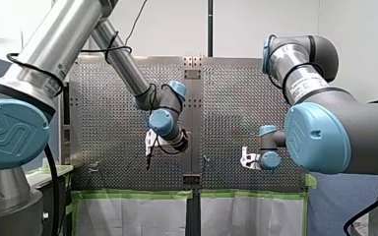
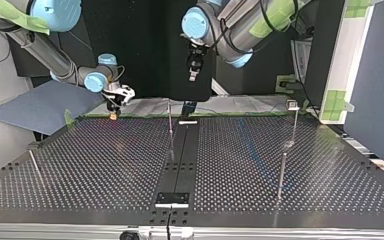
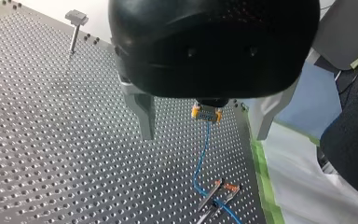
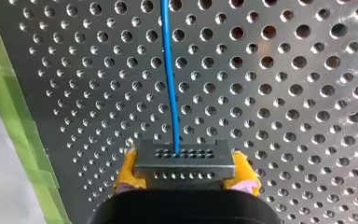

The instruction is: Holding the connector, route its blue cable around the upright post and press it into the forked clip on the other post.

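Observation:
My right gripper (image 4: 184,173) is shut on the grey connector (image 4: 184,157), its yellow pads (image 4: 125,170) pressing on both sides. The blue cable (image 4: 168,70) leaves the connector's face and runs straight ahead over the perforated plate. In the left wrist view the held connector (image 3: 206,112) hangs beyond my left gripper (image 3: 204,137), whose grey metal fingers (image 3: 144,114) stand wide open around nothing. From there the cable (image 3: 200,163) drops to an orange-tipped clip (image 3: 218,196) on the plate. In the top view my right gripper (image 2: 116,102) is low at the far left edge and my left gripper (image 2: 194,70) hovers high.
A post with a flat head (image 3: 76,18) stands far off on the plate. The top view shows a thin post (image 2: 170,122) near the middle, two posts (image 2: 295,122) (image 2: 281,175) at the right and a leaning rod (image 2: 35,165) at the left. Green tape (image 4: 9,93) edges the plate.

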Controlling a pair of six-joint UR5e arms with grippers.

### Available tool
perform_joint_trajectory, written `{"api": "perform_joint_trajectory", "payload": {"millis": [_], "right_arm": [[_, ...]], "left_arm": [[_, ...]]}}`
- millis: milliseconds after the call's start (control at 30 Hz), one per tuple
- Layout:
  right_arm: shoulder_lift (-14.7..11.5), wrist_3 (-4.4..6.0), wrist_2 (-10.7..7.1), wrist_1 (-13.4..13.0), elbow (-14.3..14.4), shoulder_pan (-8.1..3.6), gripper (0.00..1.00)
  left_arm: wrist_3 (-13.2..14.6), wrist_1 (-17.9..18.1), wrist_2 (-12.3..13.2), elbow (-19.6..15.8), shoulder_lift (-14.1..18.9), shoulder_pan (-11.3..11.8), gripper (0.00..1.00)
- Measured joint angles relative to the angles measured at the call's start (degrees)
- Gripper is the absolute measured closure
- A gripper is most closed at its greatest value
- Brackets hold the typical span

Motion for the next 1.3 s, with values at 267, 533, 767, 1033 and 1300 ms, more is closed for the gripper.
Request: {"api": "perform_joint_trajectory", "payload": {"millis": [267,533,767,1033,1300], "right_arm": [[0.0,0.0,0.28,0.0,0.0,0.14,1.0],[0.0,0.0,0.32,0.0,0.0,0.17,1.0],[0.0,0.0,0.27,0.0,0.0,0.15,1.0],[0.0,0.0,0.21,0.0,-0.1,0.14,1.0],[0.0,-0.02,0.26,0.1,-0.1,0.17,1.0]], "left_arm": [[0.0,0.0,-0.1,-4.2,4.2,-0.3,0.0],[-0.1,0.6,-0.1,-7.9,7.9,-0.7,0.0],[-0.3,3.1,0.2,-11.1,11.1,-0.7,0.0],[-0.9,6.7,0.3,-14.8,14.8,-0.5,0.0],[-0.5,10.6,0.3,-18.7,18.7,-0.5,0.0]]}}
